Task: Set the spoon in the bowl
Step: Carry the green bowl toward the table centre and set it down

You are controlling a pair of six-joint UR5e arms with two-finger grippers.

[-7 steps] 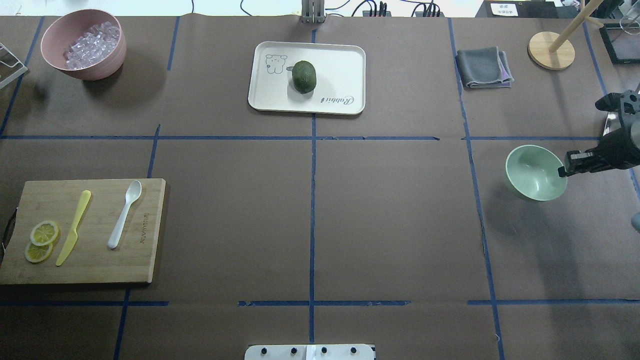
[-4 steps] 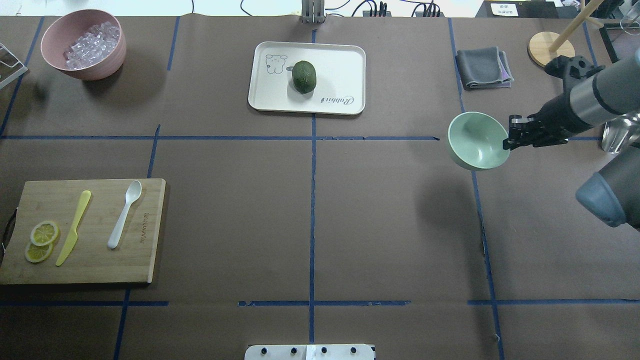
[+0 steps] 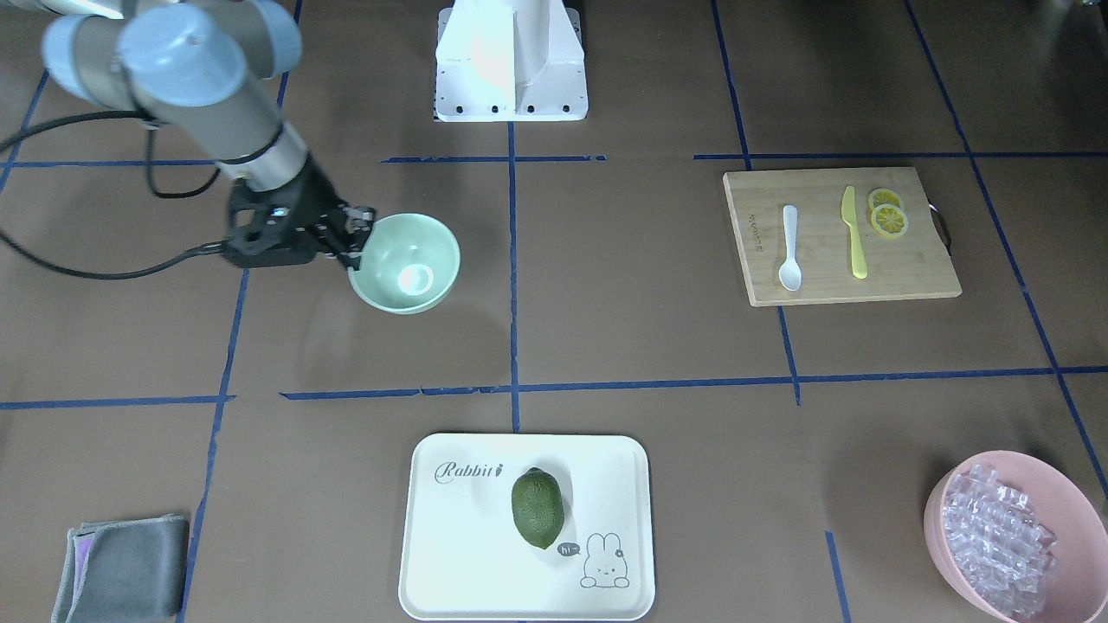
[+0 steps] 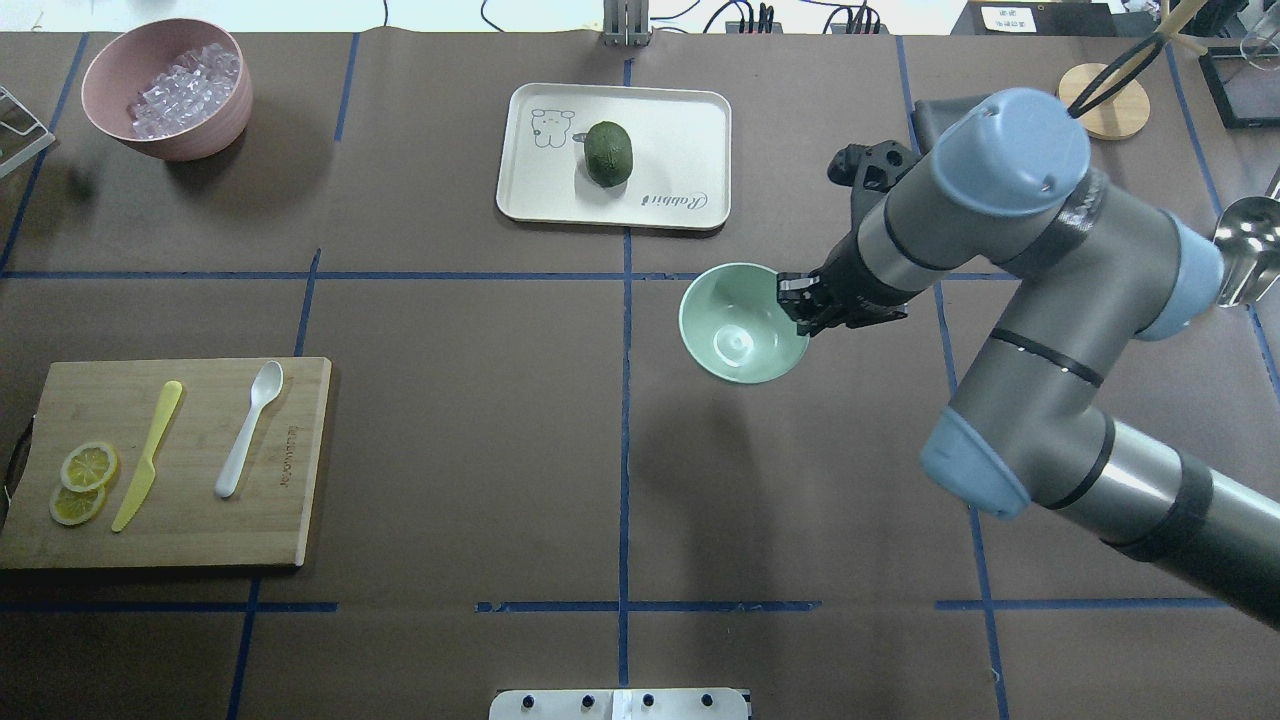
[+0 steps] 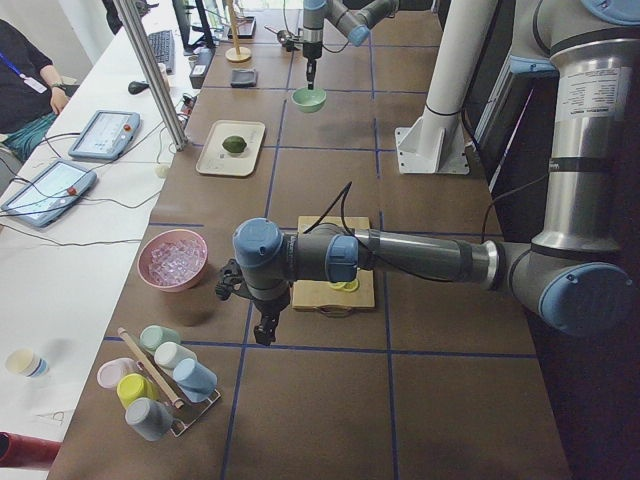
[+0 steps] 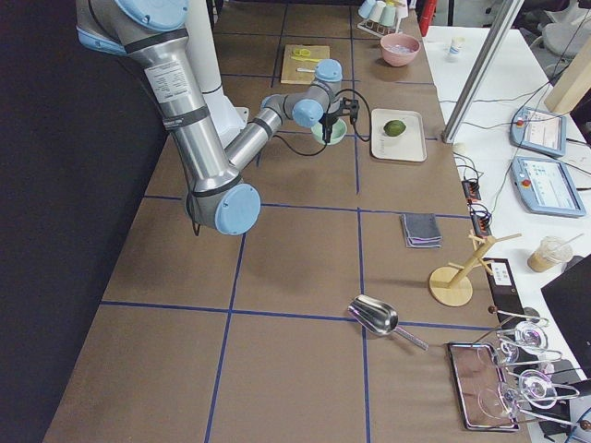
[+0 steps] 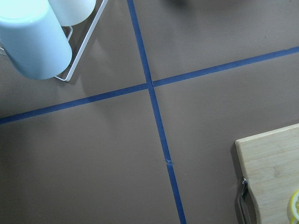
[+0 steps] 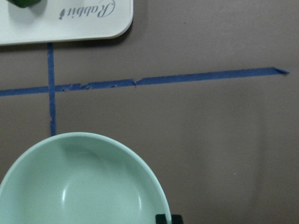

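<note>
The white spoon lies on the wooden cutting board at the left, scoop pointing away from the robot; it also shows in the front view. My right gripper is shut on the right rim of the mint-green bowl and holds it above the table just right of centre. The bowl is upright and empty, and fills the lower left of the right wrist view. My left gripper shows only in the left side view, beyond the board's left end; I cannot tell if it is open.
A yellow knife and lemon slices share the board. A pink bowl of ice stands far left. A white tray holding a green fruit is at far centre. A cup rack stands near the left gripper.
My right arm has carried the bowl from the table's right edge leftward to just right of centre. The spoon and board have not moved.
</note>
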